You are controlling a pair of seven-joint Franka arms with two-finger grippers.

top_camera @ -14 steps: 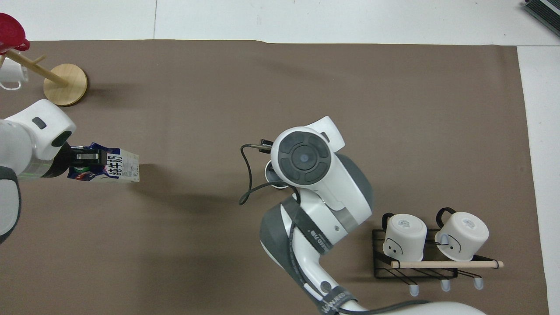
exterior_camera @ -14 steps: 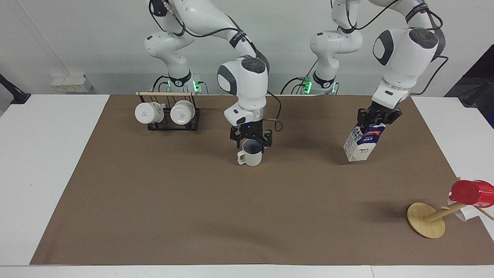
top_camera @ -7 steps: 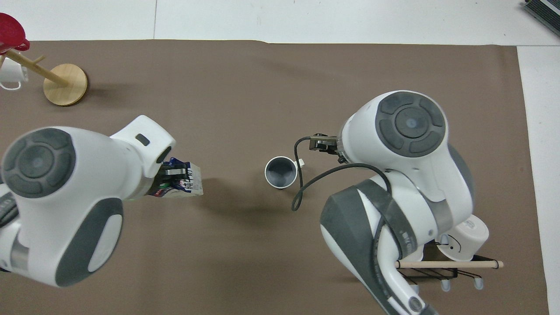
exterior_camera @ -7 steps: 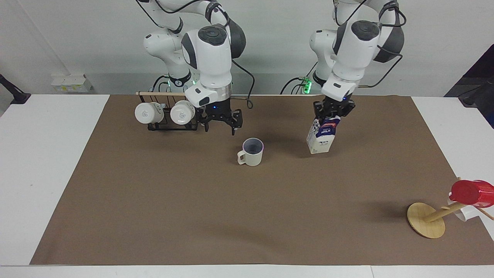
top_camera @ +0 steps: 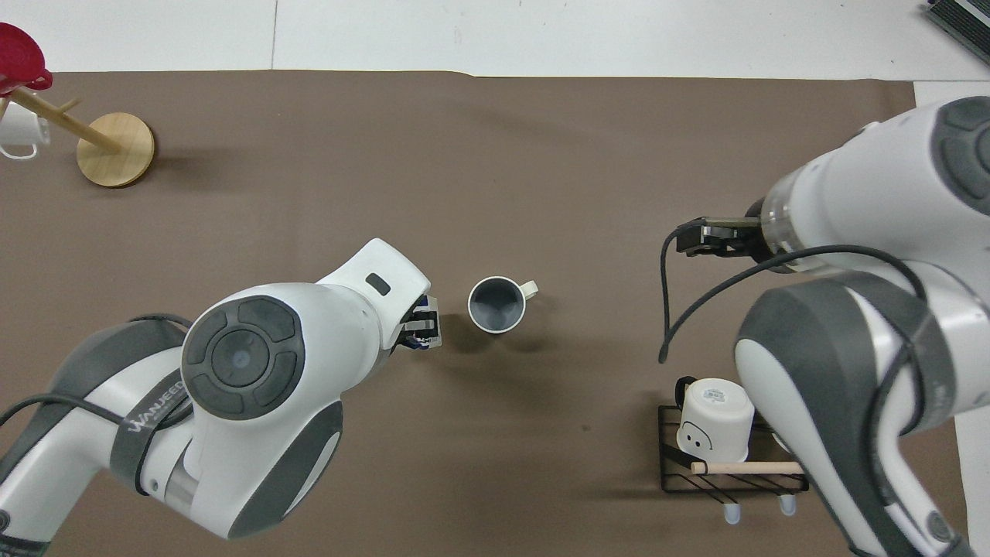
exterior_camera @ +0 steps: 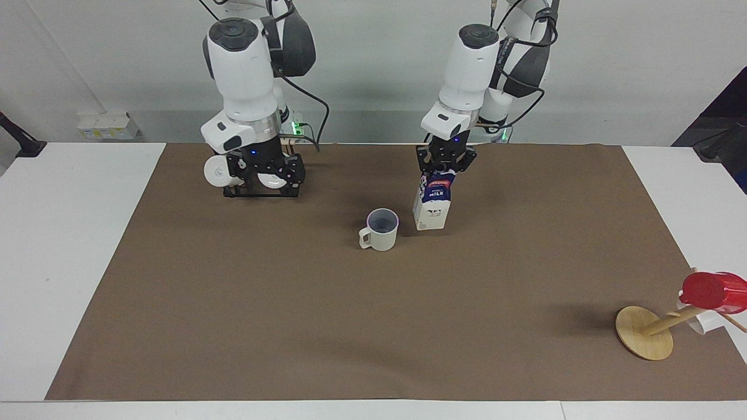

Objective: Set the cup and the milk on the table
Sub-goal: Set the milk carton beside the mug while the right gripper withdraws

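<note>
The cup [exterior_camera: 382,229] stands upright on the brown sheet [exterior_camera: 292,303] near the middle of the bench [exterior_camera: 70,245], mouth up, handle pointing toward the right arm's end. Nothing grips it.

Just beside it, toward the left arm's end, is the milk [exterior_camera: 432,204]. The left pincer [exterior_camera: 443,165] is clamped on the carton's gable top from above, and the carton hangs slightly tilted with its base at or just off the sheet; which of the two cannot be told. From overhead the left arm's wrist covers almost all of the carton, only a sliver of label showing by the cup [top_camera: 496,305]. Cup and carton look close but apart.

The right pincer [exterior_camera: 264,172] is up over the middle of the bench's depth, out in front of the black rack [exterior_camera: 262,189] that carries two white mugs [exterior_camera: 217,171] on their sides. Its fingers are spread and hold nothing.

In the corner farthest from the robots at the left arm's end sits a wooden stand [exterior_camera: 645,332], upright, with a red cup [exterior_camera: 713,291] on one of its pegs.
</note>
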